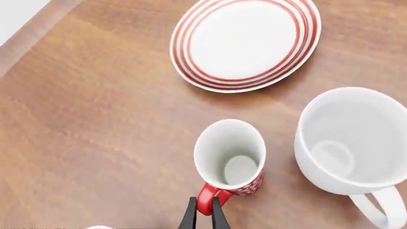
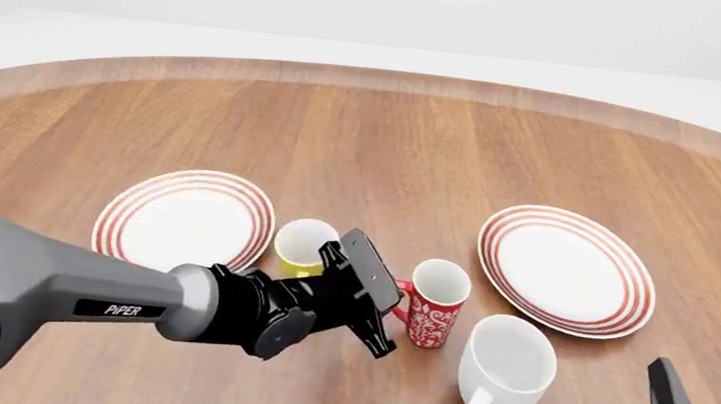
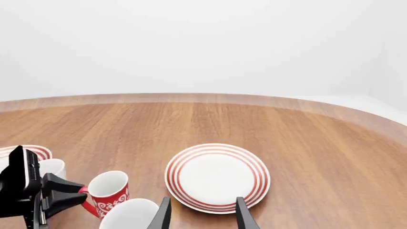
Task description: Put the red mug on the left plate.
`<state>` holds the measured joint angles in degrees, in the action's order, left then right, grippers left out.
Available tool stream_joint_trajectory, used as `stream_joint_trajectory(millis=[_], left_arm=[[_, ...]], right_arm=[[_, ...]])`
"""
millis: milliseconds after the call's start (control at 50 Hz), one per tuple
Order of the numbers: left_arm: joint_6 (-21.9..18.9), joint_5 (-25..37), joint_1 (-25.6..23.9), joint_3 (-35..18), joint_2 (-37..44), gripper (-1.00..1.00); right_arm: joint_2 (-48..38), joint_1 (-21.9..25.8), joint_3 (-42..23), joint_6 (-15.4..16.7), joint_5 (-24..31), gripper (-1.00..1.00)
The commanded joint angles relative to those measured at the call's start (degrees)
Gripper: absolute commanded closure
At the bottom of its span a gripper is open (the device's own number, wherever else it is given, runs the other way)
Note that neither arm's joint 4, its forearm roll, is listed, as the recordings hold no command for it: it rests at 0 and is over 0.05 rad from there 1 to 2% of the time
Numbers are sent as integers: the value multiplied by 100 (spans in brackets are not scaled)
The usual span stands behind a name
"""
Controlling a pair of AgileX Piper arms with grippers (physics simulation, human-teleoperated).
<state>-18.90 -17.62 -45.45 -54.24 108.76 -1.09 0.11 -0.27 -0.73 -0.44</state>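
Wood-grain table (image 1: 95, 143) in the left wrist view — the red mug (image 1: 230, 157) stands upright, its handle pinched by the left gripper (image 1: 205, 214). Front view: the left plate (image 2: 185, 219) waits to the left, beyond the yellow mug (image 2: 304, 245) — a lift clear of it is called for. Right wrist view: right gripper (image 3: 202, 210) is spread, idle.

The red mug (image 2: 432, 315) has white floral swirls; both white plates carry red rings; another mug is yellow.
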Motion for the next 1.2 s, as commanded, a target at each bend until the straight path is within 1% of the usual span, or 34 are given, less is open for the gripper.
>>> stream_joint_trajectory(millis=[20,220,380,400,420,500,660,700,800,840,940,960,1020,1200], left_arm=[[-145,-83,41,12,69,100],[-117,-123,113,43,-37,100],[-183,44,224,166,-722,100],[-256,27,337,203,-922,100],[-210,97,299,207,-977,100],[-283,147,411,266,-1304,100],[-342,288,440,402,-1886,100],[-312,417,454,389,-2063,100],[-388,487,491,415,-2223,100],[-531,509,535,447,-2290,100],[-537,581,559,441,-2402,100],[-611,603,594,442,-2487,100],[-602,728,632,373,-2612,100],[-568,824,805,289,-2791,100]], right_arm=[[0,0,0,0,0,-100],[-1,1,0,0,0,-100],[-2,0,0,0,-1,-100],[0,-1,0,0,0,-100],[0,-1,0,0,0,-100],[1,0,0,0,0,-100],[-1,0,0,0,-1,-100],[-3,0,0,-1,-1,-100],[-1,0,0,0,0,-100],[1,1,0,0,0,-100],[2,0,0,1,1,-100],[2,0,0,-1,1,-100],[-1,-1,0,0,0,-100],[0,-1,0,-1,0,-100]])
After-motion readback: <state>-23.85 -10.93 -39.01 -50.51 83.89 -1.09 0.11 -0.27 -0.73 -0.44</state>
